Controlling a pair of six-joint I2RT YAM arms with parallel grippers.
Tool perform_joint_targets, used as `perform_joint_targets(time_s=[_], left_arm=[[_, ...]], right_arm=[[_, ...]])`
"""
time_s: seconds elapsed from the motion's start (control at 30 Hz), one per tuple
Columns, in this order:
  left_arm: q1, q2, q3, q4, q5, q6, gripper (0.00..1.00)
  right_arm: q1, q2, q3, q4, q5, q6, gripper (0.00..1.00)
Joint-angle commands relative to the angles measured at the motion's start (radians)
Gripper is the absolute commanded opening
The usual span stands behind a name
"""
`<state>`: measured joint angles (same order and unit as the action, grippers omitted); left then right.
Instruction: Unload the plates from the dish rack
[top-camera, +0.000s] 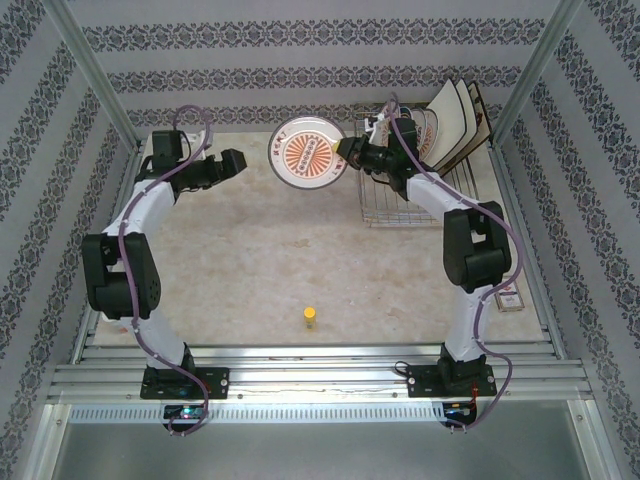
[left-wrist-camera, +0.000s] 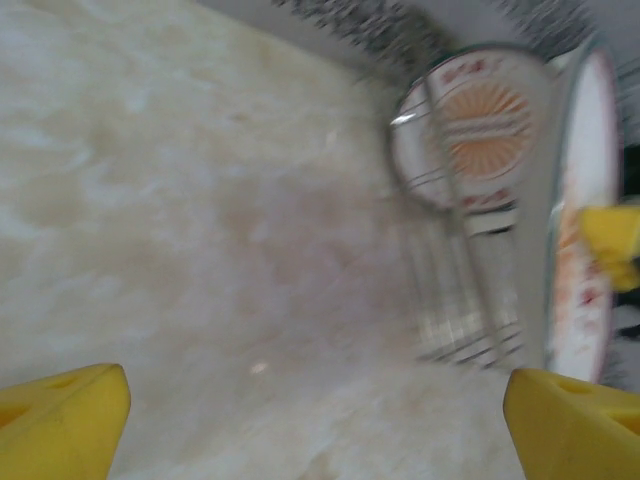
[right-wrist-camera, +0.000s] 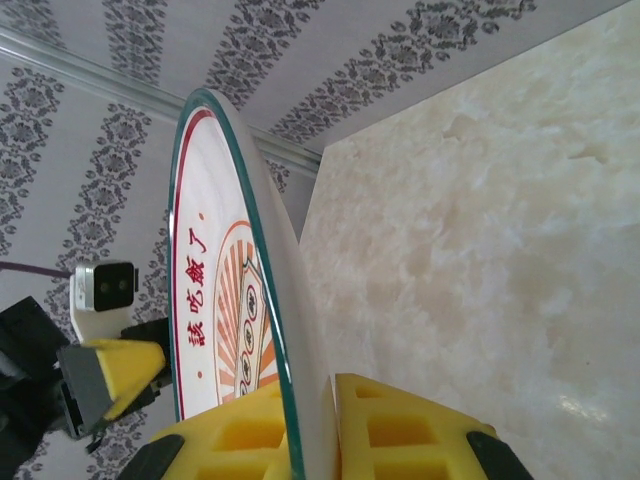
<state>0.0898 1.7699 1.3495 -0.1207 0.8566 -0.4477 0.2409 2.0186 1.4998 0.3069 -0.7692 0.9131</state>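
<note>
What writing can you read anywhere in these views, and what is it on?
"該吃飯了": red characters near the rim of the round plate gripped in the right pincer.
Print on that plate's centre band: too small to read.
Small card near the table's right edge: too small to read.

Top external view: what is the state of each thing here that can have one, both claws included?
round plate: out of the rack, about level, gripped at its rim.
right claw: shut on the round plate.
left claw: open, empty, facing the plate.
dish rack: not yet emptied.
square plates: leaning in the dish rack.
</note>
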Motion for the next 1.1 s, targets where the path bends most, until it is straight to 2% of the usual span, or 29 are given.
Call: perform_joint_targets(time_s=[0.0,0.33,0.5,0.67,1.07], left_arm=[[-0.002,0.031,-0.070,0.459,0.171,-0.329,0.93],[-0.019,0.077,-0.085,0.558,0.180,-0.404,0.79],[-0.019,0.065,-0.103,0.581,0.189,-0.417,0.78],[-0.019,0.027,-0.101,0.468,0.159,-0.331,0.81],[-0.019,0.022,-0.098,0.452,0.147,-0.323,0.81]], right_arm=[[0.038,0.005,0.063,0.062,-0.030,0.025,0.00],[0.121,0.063,0.165,0.019,-0.013,0.041,0.00],[0.140,0.085,0.193,0.006,0.013,0.041,0.00],[0.109,0.040,0.116,0.040,0.090,0.053,0.00],[0.064,-0.001,0.056,0.094,0.120,0.080,0.00]])
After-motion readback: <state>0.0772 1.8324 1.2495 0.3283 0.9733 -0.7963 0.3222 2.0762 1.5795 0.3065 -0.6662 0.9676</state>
